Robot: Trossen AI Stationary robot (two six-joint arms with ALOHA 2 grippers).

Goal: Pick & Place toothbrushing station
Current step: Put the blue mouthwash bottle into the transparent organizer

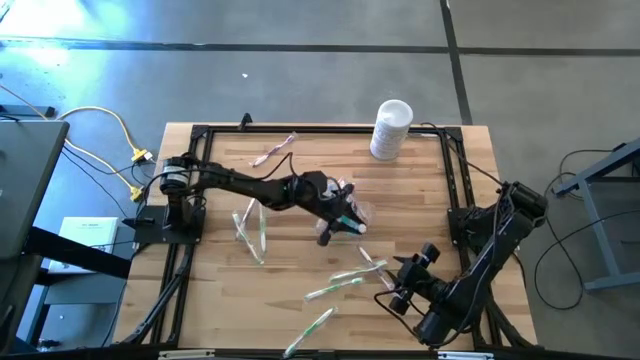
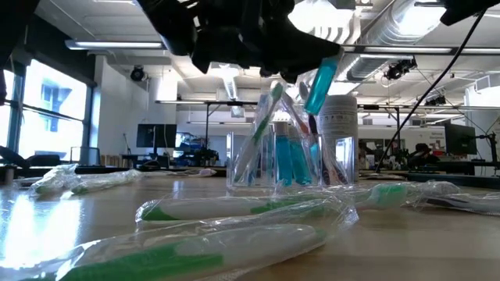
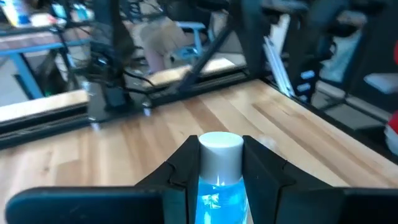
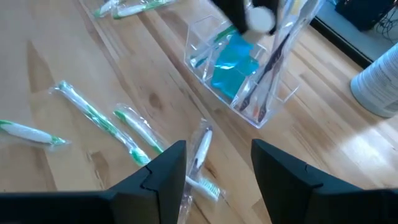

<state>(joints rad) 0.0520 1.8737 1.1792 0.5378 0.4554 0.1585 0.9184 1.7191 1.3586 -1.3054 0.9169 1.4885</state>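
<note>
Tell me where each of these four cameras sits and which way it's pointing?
High: overhead, facing straight down; both arms show, left gripper at the clear cup.
Low: table height, looking level past wrapped toothbrushes to the cup; arm overhead.
Left wrist: past its fingers, shut on a teal tube.
Right wrist: open right gripper, facing the cup.
Shared: high and right wrist both show the white canister.

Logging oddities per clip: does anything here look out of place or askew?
Nothing damaged or spilled. Wrapped toothbrushes lie scattered at mixed angles across the table, apart from the clear cup. The left gripper holds a teal tube tilted above the cup. The right gripper hovers open nearby.
</note>
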